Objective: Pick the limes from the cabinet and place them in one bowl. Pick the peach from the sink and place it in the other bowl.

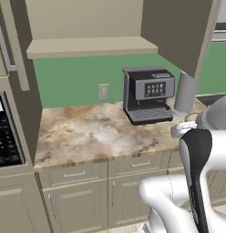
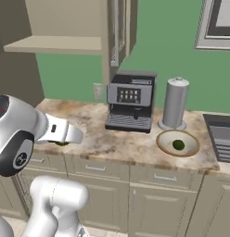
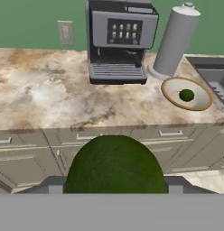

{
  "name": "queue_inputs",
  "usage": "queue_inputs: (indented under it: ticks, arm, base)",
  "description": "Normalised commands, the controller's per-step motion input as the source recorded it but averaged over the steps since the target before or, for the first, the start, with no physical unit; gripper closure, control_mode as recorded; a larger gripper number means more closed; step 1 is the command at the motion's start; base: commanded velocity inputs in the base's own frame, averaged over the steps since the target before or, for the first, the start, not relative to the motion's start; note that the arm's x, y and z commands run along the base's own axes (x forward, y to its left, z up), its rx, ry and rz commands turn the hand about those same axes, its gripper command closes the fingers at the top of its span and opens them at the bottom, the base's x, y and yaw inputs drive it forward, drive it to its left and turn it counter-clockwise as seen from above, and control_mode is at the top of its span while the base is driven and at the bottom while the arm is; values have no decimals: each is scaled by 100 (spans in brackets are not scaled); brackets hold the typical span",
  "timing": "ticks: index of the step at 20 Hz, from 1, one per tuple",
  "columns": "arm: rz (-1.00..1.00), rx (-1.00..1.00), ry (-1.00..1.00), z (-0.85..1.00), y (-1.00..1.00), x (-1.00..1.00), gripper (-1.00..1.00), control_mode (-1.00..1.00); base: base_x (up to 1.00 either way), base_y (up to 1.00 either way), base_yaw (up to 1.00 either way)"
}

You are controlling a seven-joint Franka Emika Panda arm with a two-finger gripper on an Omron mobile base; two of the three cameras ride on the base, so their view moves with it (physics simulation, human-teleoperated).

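Observation:
My gripper [image 3: 114,186] is shut on a dark green lime [image 3: 114,163], which bulks large between the fingertips in the hand view. In the right base view the hand holds that lime [image 2: 62,143] in front of the counter's left part. A second lime [image 3: 186,94] lies in the shallow tan-rimmed bowl [image 3: 171,88] on the counter, right of the coffee machine; the same bowl [image 2: 164,139] and lime [image 2: 178,145] appear from the right base. The cabinet shelf [image 1: 92,45] stands bare, its door [image 1: 178,32] swung open. The sink [image 2: 221,132] is at the far right. The peach and the other bowl are out of view.
A black and grey coffee machine [image 2: 130,104] and a grey paper towel roll [image 2: 175,102] stand at the back of the marbled counter [image 1: 87,132]. Beige drawer fronts [image 3: 109,149] run below its edge. An oven front [image 1: 5,132] is at the left.

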Motion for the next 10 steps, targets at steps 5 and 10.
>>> queue_inputs:
  ticks: [5, 10]
  arm:
    - [0, 0, 0, 0, 0, 0, 100, 100]
    - [0, 0, 0, 0, 0, 0, 100, 100]
  base:
    - [0, -78, 0]
    - [2, -75, 0]
